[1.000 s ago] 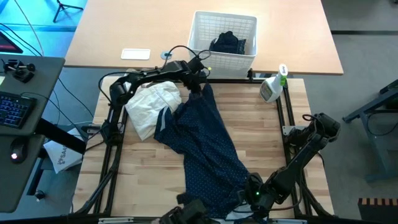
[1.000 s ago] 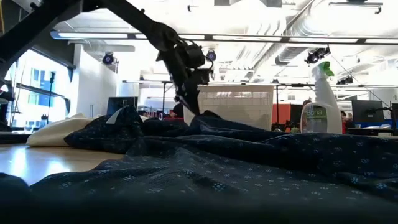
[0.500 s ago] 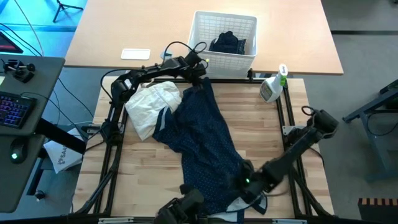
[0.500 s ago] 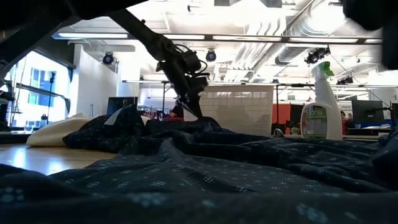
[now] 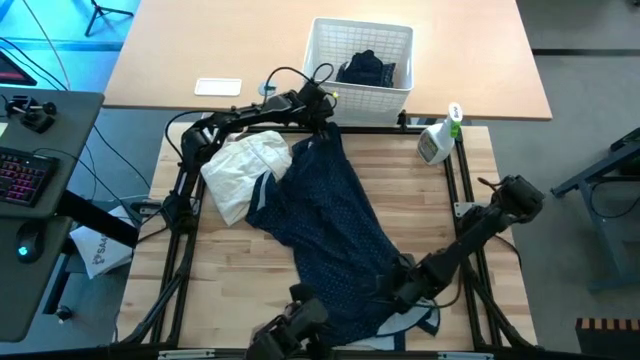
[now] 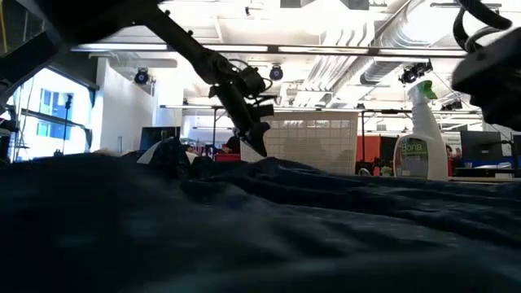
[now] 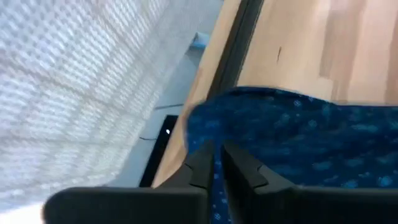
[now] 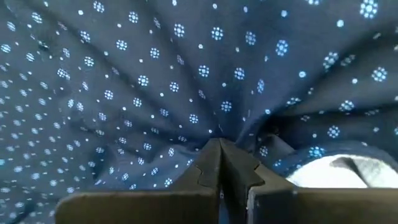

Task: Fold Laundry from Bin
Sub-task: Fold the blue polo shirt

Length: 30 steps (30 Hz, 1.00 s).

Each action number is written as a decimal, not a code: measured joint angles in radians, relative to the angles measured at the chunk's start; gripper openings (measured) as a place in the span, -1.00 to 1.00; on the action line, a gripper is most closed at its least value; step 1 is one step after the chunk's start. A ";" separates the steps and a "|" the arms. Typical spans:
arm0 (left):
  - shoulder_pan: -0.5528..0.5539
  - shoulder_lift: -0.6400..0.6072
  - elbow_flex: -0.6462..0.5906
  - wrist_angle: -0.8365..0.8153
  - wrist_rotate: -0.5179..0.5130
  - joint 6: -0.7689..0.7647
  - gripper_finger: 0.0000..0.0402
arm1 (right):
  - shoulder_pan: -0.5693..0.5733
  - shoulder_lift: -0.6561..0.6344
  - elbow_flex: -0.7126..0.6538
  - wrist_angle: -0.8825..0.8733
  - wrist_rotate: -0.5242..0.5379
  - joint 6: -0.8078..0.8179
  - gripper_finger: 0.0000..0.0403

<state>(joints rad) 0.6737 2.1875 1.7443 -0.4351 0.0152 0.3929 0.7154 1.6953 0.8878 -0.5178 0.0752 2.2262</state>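
**Wooden worktop, dotted shirt stretched between two arms**

Wood slats of the worktop (image 5: 225,285) show either side of the dotted shirt (image 5: 330,225), which runs in a long band from the far edge to the near edge. Over the last second the right tool (image 5: 398,290) has moved in from the near right edge, dragging the near hem along, so cloth now heaps in front of the low camera. The left tool (image 5: 322,122) has stayed at the far corner of the shirt, just before the bin (image 5: 330,42). Both tools are pinched together on shirt cloth: the left wrist view shows a blue fold between the fingers, the right wrist view shows dotted cloth gathered at the tips. I judge this to be spreading the shirt flat ahead of any fold.

A dark piece (image 5: 365,68) lies in the bin. A cream cloth (image 5: 240,165) lies left of the shirt, partly under it. The spray bottle (image 5: 438,140) stands at the far right. Near cloth blocks most of the low view, and the shirt's near hem is cut off.
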 joint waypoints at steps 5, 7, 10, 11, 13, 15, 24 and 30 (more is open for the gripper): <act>0.008 -0.012 0.115 -0.120 -0.005 0.014 -0.69 | 0.028 -0.056 -0.006 -0.144 -0.025 -0.040 -1.00; 0.013 -0.012 0.179 -0.226 -0.011 0.003 -0.59 | 0.039 -0.099 -0.008 -0.231 -0.028 -0.060 -1.00; 0.015 -0.013 0.278 -0.415 -0.037 -0.026 -0.50 | 0.045 -0.191 -0.016 -0.293 -0.024 -0.137 -1.00; 0.012 -0.017 0.306 -0.468 -0.034 -0.049 -0.49 | 0.041 -0.228 -0.028 -0.276 -0.012 -0.178 -1.00; 0.000 -0.025 0.343 -0.557 0.008 -0.106 -0.48 | 0.026 -0.303 -0.071 -0.191 0.030 -0.263 -1.00; -0.024 -0.040 0.344 -0.637 0.066 -0.126 -0.48 | 0.002 -0.372 -0.145 -0.063 0.078 -0.353 -1.00; -0.195 -0.138 0.321 -0.958 -0.111 -0.190 -0.62 | -0.167 -0.404 -0.494 0.452 0.106 -0.517 -1.00; -0.278 -0.358 0.065 -0.966 -0.207 -0.360 -0.70 | -0.352 -0.401 -0.501 0.253 -0.053 -0.731 -1.00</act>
<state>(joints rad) 0.3952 1.8293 1.8090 -1.4012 -0.1922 0.0327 0.3630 1.2945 0.3872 -0.2651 0.0224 1.4947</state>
